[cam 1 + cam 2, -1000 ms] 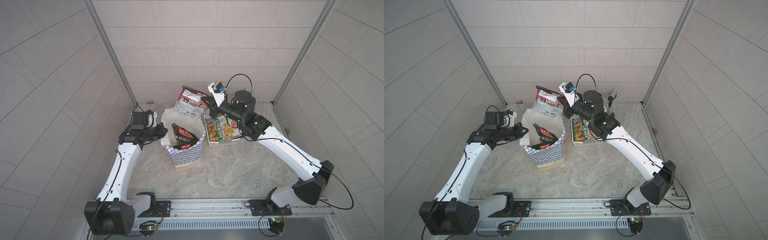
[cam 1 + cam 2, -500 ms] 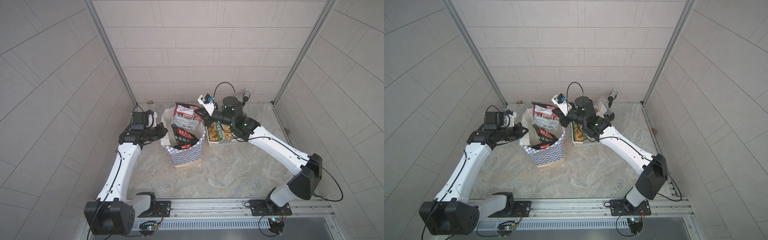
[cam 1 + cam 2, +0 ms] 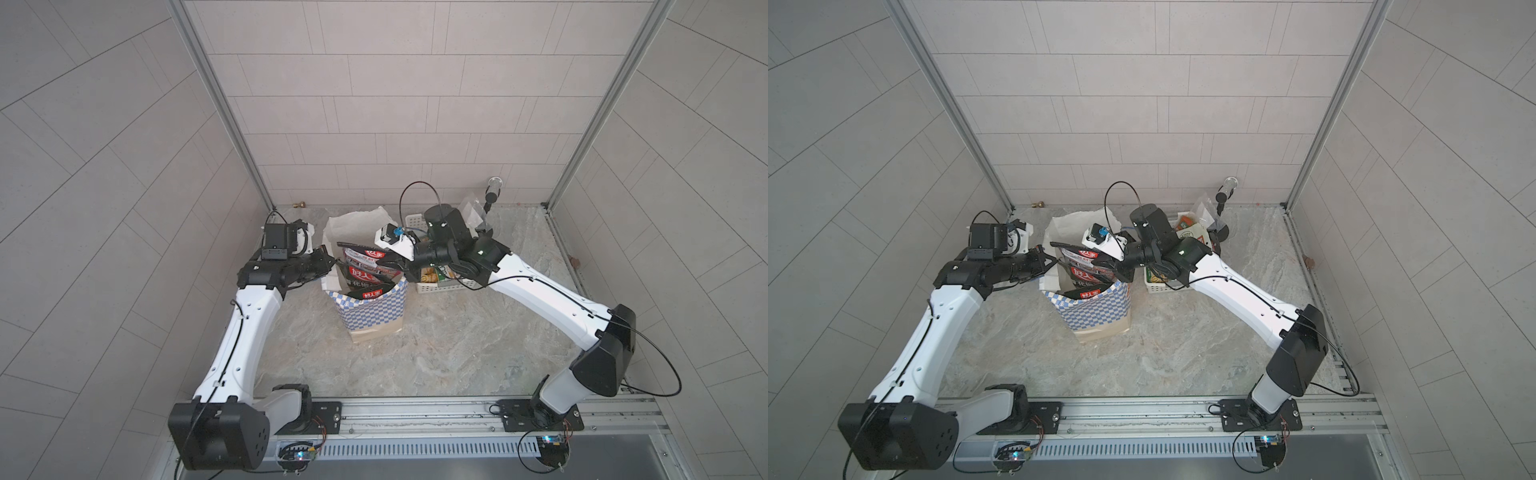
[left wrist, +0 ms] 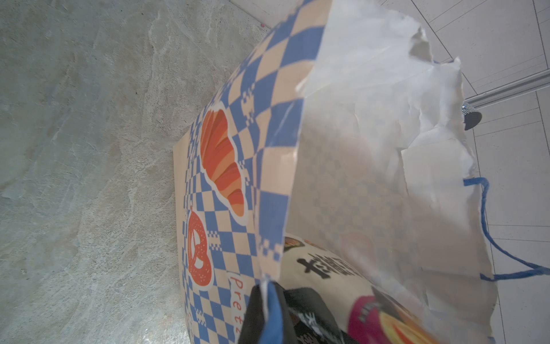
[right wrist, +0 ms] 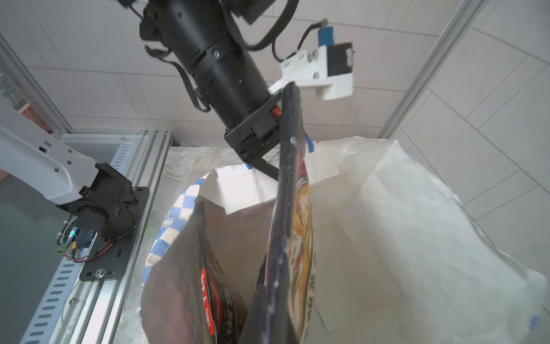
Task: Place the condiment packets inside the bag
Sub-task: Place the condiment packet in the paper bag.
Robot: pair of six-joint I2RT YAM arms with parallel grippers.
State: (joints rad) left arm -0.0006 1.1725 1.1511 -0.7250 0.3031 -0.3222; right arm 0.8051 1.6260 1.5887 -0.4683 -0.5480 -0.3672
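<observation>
The bag [image 3: 370, 309] [image 3: 1096, 307] stands upright mid-table, blue-and-white checked, its mouth open. My left gripper [image 3: 330, 264] [image 4: 269, 297] is shut on the bag's left rim [image 4: 268, 208] and holds it open. My right gripper [image 3: 397, 265] [image 5: 273, 312] is shut on a condiment packet [image 3: 363, 257] [image 5: 293, 208], black-edged with a red label, which hangs partly inside the bag's mouth. Black condiment packets [image 3: 365, 276] [image 5: 214, 292] with red labels stand inside the bag. More packets [image 3: 430, 274] lie in the basket to the right.
A white perforated basket [image 3: 436, 286] [image 3: 1158, 286] stands just right of the bag, under my right forearm. Clear plastic wrap [image 3: 471, 212] and a black-handled tool [image 3: 492, 193] lie by the back wall. A metal rail [image 3: 415, 411] runs along the front edge.
My right gripper has carried the packet left and down, from above the bag's back rim into the bag's mouth. The left arm and the bag have stayed put.
</observation>
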